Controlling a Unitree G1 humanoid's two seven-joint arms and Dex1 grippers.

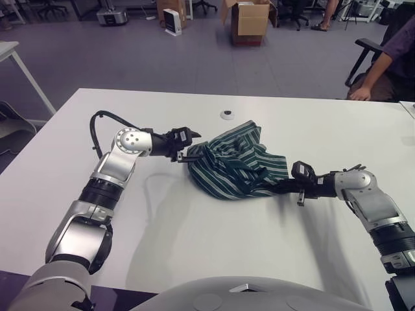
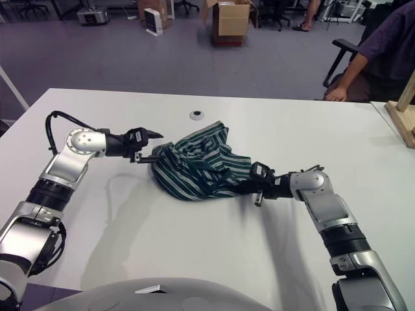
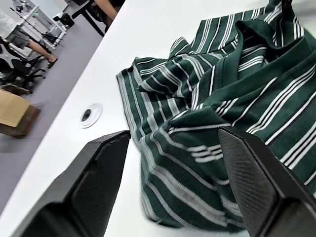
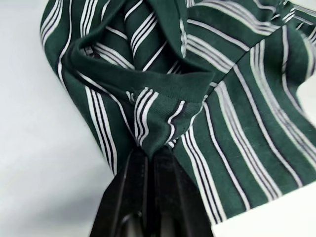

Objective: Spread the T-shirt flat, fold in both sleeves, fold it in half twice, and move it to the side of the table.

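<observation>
A dark green T-shirt (image 1: pixel 237 162) with white stripes lies crumpled in a heap at the middle of the white table (image 1: pixel 194 246). My left gripper (image 1: pixel 190 149) is at the heap's left edge, open, its two black fingers (image 3: pixel 98 182) straddling a fold of the T-shirt (image 3: pixel 217 98) well above the tabletop. My right gripper (image 2: pixel 249 184) is at the heap's right front edge and is shut on a pinch of the T-shirt (image 4: pixel 163 123) near a ribbed hem. The fabric bunches up where the pads meet.
A small round cap (image 1: pixel 226 115) is set into the table behind the shirt. The table's right edge is close to my right arm, with a wooden frame (image 2: pixel 403 116) beyond it. A cardboard box (image 1: pixel 249 21) and chairs stand on the floor farther back.
</observation>
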